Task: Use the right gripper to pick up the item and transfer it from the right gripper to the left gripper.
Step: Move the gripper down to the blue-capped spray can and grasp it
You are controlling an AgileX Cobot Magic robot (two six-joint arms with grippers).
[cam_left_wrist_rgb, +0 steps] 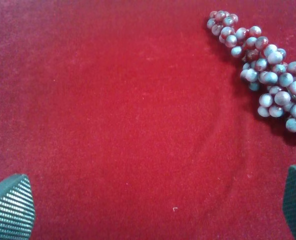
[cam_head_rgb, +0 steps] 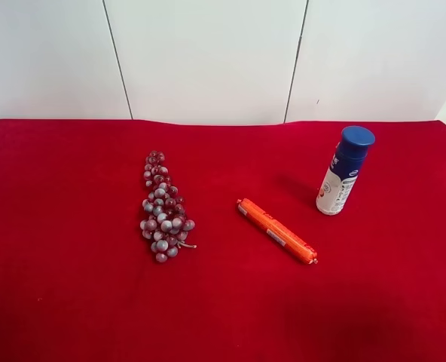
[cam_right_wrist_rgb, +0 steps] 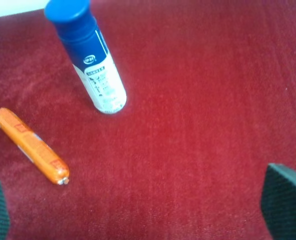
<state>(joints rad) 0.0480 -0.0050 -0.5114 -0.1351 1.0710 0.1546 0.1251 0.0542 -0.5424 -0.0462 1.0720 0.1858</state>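
The white bottle [cam_head_rgb: 344,172] stands upright on the red-covered desk [cam_head_rgb: 72,302], its dark blue cap [cam_head_rgb: 357,136] on top, a blue label on the upper body and an orange mark low on the white part; nothing touches it. An orange sausage-shaped tube [cam_head_rgb: 277,231] lies flat near the bottle but apart from it, set at a slant, with neither end pointing toward the bottle's base. A bunch of purple grapes [cam_head_rgb: 163,207] lies well apart from the bottle, beyond the tube. White wall panels [cam_head_rgb: 208,60] rise behind the bottle at the desk's far edge. The right gripper [cam_right_wrist_rgb: 140,207] hovers over bare cloth with its jaws spread wide and holding nothing; in the right wrist view the bottle [cam_right_wrist_rgb: 90,60] and the tube [cam_right_wrist_rgb: 32,145] both sit ahead of it, outside the jaws. The left gripper [cam_left_wrist_rgb: 153,205] likewise has its jaws wide apart and empty, with the grapes [cam_left_wrist_rgb: 268,70] lying ahead of one finger.
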